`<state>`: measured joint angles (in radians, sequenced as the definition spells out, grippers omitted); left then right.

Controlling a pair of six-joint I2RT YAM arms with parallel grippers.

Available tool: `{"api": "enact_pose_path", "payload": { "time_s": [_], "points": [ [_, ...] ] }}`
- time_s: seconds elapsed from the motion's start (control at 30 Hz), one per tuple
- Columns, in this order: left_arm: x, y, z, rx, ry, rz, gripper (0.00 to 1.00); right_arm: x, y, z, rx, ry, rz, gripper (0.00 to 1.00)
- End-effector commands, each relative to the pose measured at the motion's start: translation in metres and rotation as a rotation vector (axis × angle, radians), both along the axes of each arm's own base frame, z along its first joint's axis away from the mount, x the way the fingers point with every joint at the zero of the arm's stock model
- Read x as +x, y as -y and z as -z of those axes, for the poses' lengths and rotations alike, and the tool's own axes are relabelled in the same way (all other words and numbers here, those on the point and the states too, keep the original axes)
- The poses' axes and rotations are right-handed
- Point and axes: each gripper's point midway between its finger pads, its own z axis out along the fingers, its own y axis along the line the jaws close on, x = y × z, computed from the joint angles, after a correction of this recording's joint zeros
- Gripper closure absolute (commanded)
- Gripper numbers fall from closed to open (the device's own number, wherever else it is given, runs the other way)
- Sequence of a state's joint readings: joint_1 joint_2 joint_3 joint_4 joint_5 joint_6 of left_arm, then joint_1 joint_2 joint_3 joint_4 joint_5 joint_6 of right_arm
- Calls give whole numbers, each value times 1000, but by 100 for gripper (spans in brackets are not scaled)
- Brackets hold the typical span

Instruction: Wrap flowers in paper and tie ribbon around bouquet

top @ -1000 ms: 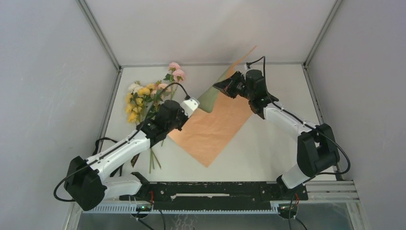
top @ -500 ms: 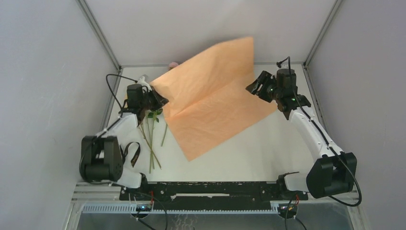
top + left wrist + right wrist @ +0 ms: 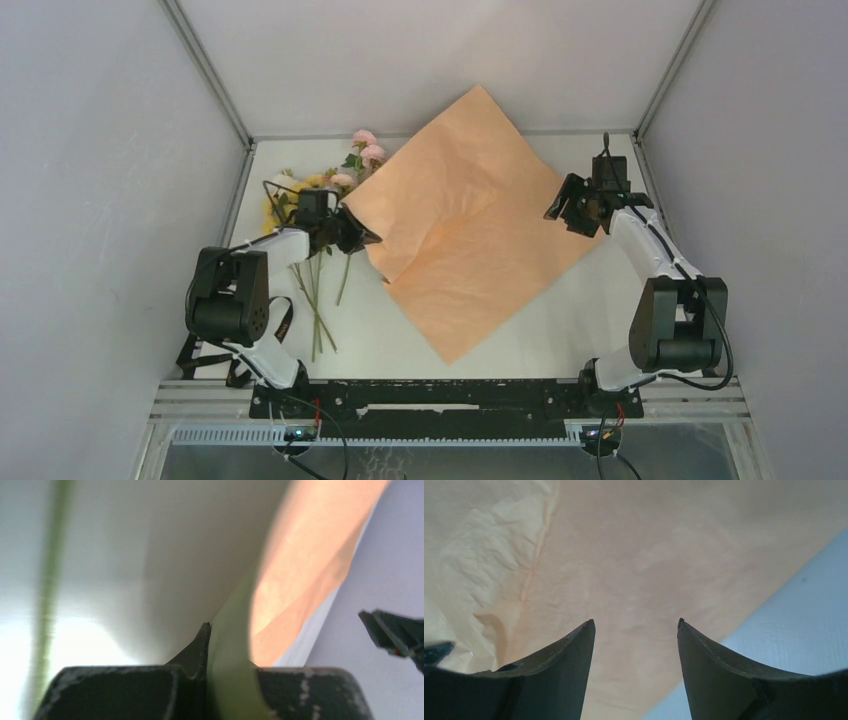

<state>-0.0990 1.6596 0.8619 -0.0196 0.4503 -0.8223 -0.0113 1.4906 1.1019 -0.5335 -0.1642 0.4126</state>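
Currently the paper (image 3: 470, 200) lies opened across the middle of the table (image 3: 560, 310), peach side up, with a crease running from its left corner toward the centre. Its far corner stands in front of the back wall (image 3: 440, 50); its near corner points toward the arm bases.

1. Left gripper (image 3: 368, 236): pressed together on the left corner of the paper. The left wrist view shows the closed left gripper (image 3: 207, 630) with the sheet's edge clamped between the fingers (olive side toward the camera, peach side beyond).
2. Right gripper (image 3: 560, 215): spread, holding nothing, and positioned at the right corner of the sheet. In the right wrist view both fingers (image 3: 564, 665) stand apart above the peach surface, with bare table at lower right.
3. Flowers (image 3: 367, 153): lying on the table at the left, beside the paper and partly under the left arm. Blooms point toward the back wall; stems (image 3: 318, 300) trail toward the near edge.
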Motion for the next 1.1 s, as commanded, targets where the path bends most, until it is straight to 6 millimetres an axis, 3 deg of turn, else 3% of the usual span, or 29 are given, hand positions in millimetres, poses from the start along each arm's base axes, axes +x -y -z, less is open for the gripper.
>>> {"api": "enact_pose_path", "payload": {
  "time_s": [0.0, 0.1, 0.17, 0.33, 0.47, 0.6, 0.7, 0.77, 0.8, 0.93, 1.0, 1.07],
  "points": [
    [-7, 57, -53, -103, 49, 140, 100, 4, 25, -8, -34, 26, 29, 30],
    [-20, 88, -53, -117, 32, 201, 100, 2, 40, -14, -46, 34, 67, 30],
    [-16, 94, -49, -105, 30, 210, 100, 1, 40, -19, -49, 49, 68, 30],
    [17, 64, -17, 62, 52, 126, 100, -1, 27, -8, -33, 14, 15, 32],
    [13, 58, 5, 121, 6, 153, 97, -3, 8, 11, -32, -43, -49, 32],
    [5, 48, -5, 222, 19, 244, 57, -1, -11, 12, -18, -32, -100, 33],
    [1, 28, -31, 366, 97, 308, 36, -2, -24, 6, -22, -10, -135, 34],
    [0, 14, -48, 474, 167, 364, 7, -3, -29, 3, -24, 2, -155, 34],
    [0, 6, -56, 535, 197, 393, 4, -3, -32, 1, -24, 7, -167, 34],
    [16, -37, -65, 824, 254, 425, 6, -5, -45, -3, -24, 26, -212, 35],
    [29, -53, -56, 930, 230, 409, 17, -4, -49, -2, -25, 32, -228, 35],
    [40, -61, -41, 988, 162, 409, 37, -4, -53, -2, -28, 34, -242, 35]
  ]
}}
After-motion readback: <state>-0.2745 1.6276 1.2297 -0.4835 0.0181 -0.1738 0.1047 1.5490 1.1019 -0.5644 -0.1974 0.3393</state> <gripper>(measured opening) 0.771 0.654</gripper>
